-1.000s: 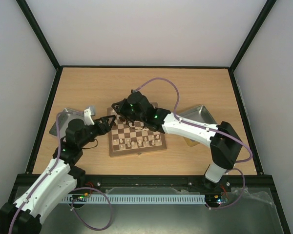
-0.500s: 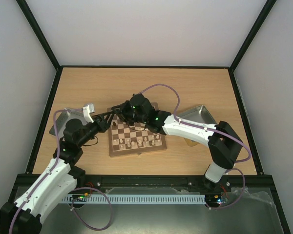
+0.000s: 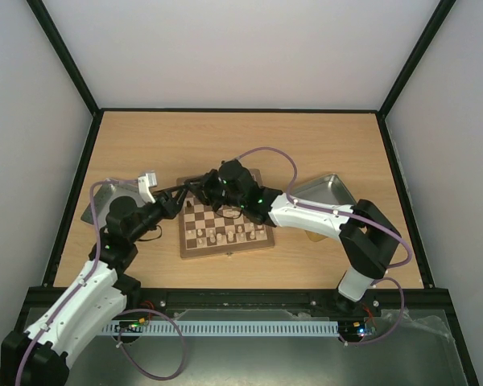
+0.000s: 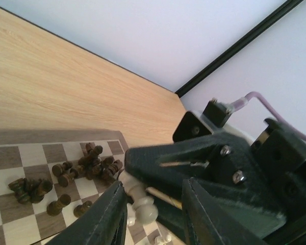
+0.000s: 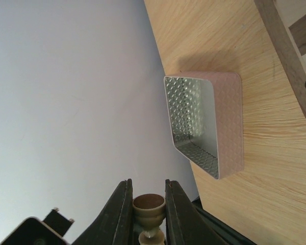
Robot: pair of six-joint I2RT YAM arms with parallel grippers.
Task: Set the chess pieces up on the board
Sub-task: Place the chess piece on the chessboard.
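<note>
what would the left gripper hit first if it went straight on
Probably the cream chess piece in the right gripper, between the fingers of the left gripper; the right one's black body looks just behind.

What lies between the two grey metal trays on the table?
The board, with chess pieces on it, lies between the left tray and the right tray. The top view shows this.
</note>
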